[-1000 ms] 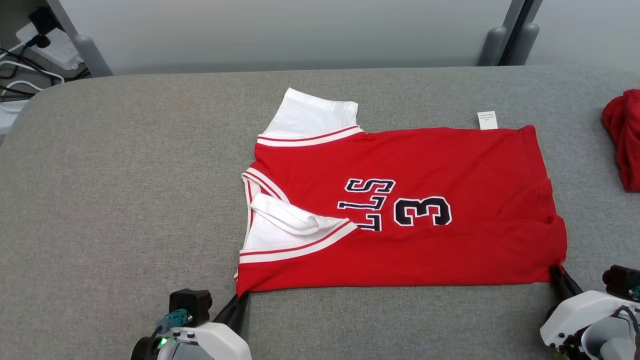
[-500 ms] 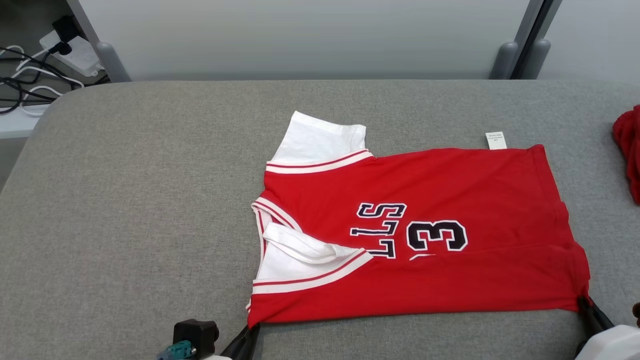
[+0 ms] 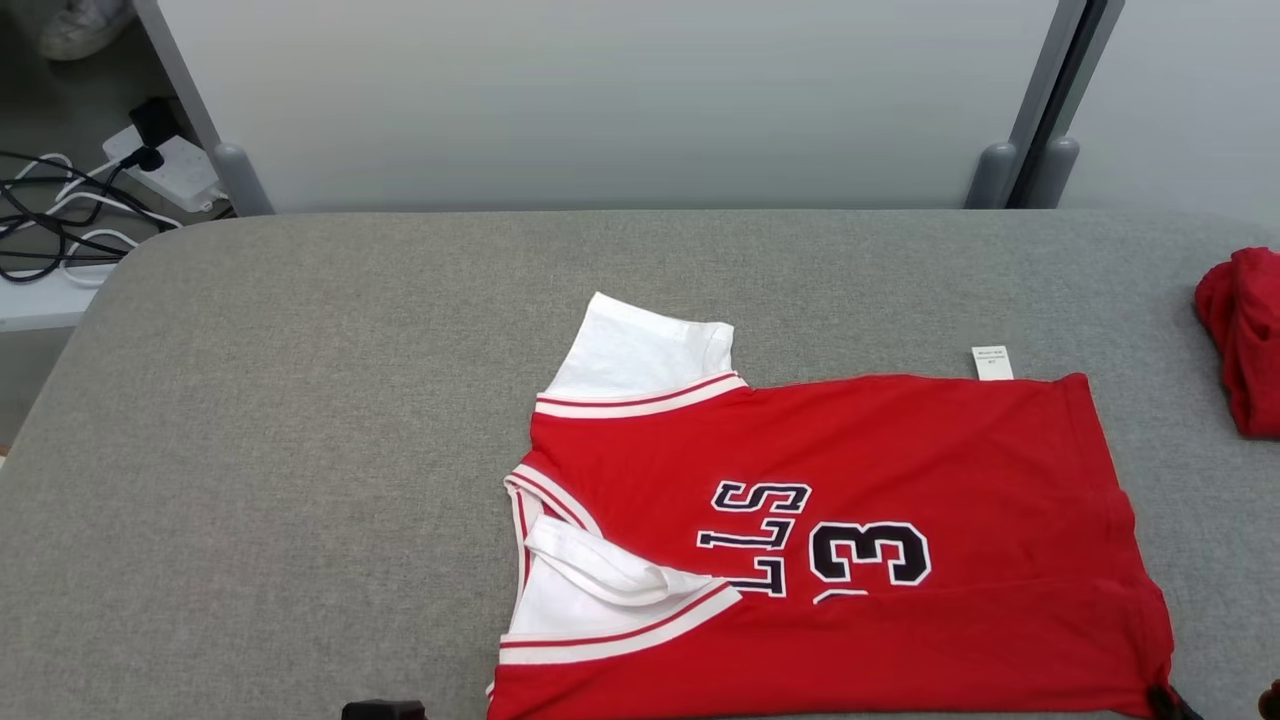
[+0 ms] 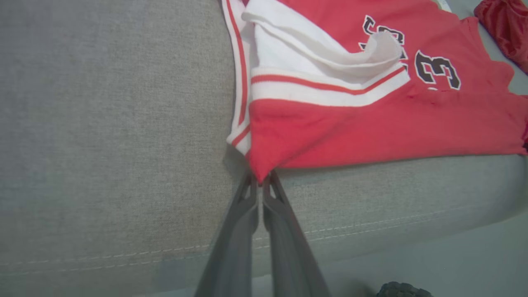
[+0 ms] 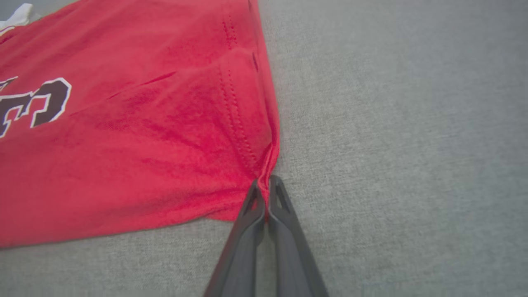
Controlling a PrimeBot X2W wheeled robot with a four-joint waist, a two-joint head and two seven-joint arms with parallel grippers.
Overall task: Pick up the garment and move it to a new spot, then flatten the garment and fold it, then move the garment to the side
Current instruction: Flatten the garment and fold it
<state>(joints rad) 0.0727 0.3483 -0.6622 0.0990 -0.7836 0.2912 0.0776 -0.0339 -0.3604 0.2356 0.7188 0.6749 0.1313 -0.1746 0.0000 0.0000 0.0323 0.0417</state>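
The garment (image 3: 900, 450) is a red jersey with white sleeves and a dark "3", lying sideways and mostly flat on the grey padded table (image 3: 300, 400). In the left wrist view my left gripper (image 4: 260, 181) is shut on the garment's (image 4: 330, 123) near shoulder corner, just inside the table's front edge. In the right wrist view my right gripper (image 5: 266, 181) is shut on the hem corner of the garment (image 5: 144, 144). At the lower right of the head view a dark fingertip (image 3: 1165, 700) touches that hem corner.
A second crumpled red cloth (image 3: 1240, 340) lies at the table's right edge. A power strip and cables (image 3: 90, 190) sit on the floor beyond the far left corner. A pale wall panel (image 3: 600, 100) stands behind the table.
The head camera has tilted up, so the table and jersey sit lower in the picture and both grippers have slid nearly off the bottom edge. The jersey's near edge looks drawn slightly toward me.
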